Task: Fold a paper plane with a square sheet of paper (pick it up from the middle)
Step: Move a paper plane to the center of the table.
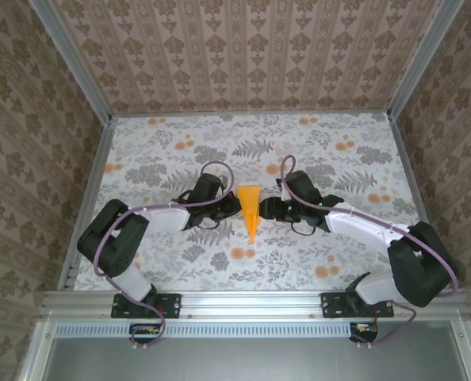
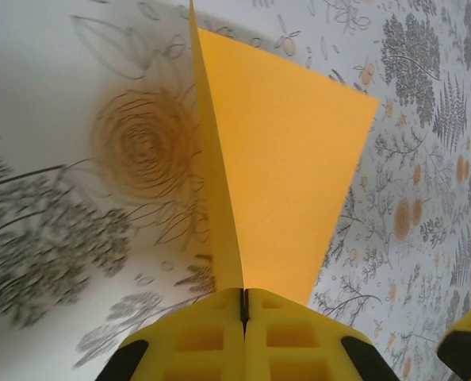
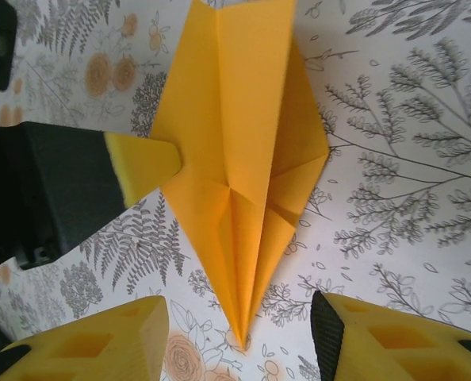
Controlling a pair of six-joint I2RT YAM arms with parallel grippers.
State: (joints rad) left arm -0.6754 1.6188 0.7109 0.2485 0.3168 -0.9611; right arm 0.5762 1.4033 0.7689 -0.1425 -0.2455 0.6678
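Midway across floral tabletop (image 1: 180,135), patterned walls (image 1: 243,55) around: paper plane (image 1: 250,211), left fingers (image 2: 204,341) clamped on it, right fingers (image 3: 394,341) apart

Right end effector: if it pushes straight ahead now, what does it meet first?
Most likely the paper plane, which sits beside the right end effector's fingers; depth is unclear.

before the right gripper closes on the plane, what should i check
1. Left gripper shut on the paper plane: ok
2. Right gripper open, straddling the plane's pointed tip: not yet, it is open but beside the plane
3. Right gripper clear of the paper: ok
4. Wing flaps folded evenly: cannot tell
5. Plane resting flat on the table: cannot tell
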